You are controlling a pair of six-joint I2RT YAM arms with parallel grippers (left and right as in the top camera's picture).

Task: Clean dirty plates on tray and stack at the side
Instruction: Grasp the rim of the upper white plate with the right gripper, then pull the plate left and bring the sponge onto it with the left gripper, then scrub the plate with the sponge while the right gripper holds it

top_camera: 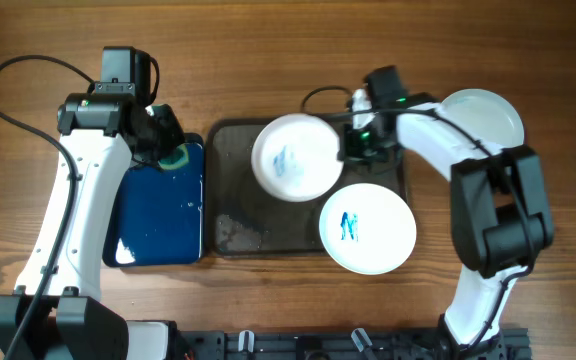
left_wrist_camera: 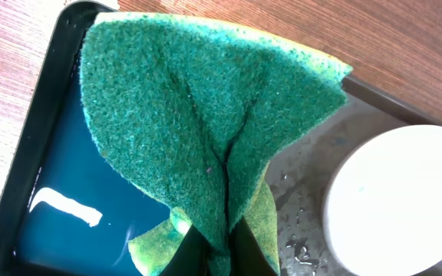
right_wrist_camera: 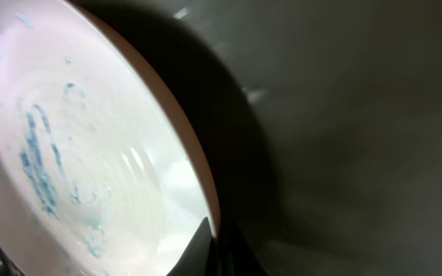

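Note:
A white plate with faint blue smears [top_camera: 295, 157] is tilted over the dark grey tray [top_camera: 230, 232]; my right gripper [top_camera: 352, 146] is shut on its right rim. In the right wrist view the plate [right_wrist_camera: 75, 161] fills the left and the fingertips [right_wrist_camera: 219, 247] pinch its edge. A second plate with a bold blue scribble [top_camera: 367, 228] lies at the tray's front right. A plain white plate [top_camera: 484, 116] sits on the table at the far right. My left gripper [top_camera: 168, 140] is shut on a green sponge [left_wrist_camera: 206, 123], [left_wrist_camera: 227, 257] over the blue tray's far right corner.
A glossy blue tray [top_camera: 160, 215] holding liquid lies left of the grey tray; it also shows in the left wrist view [left_wrist_camera: 60, 176]. Water drops and specks lie on the grey tray floor [left_wrist_camera: 301, 245]. Cables loop from my arms above the table.

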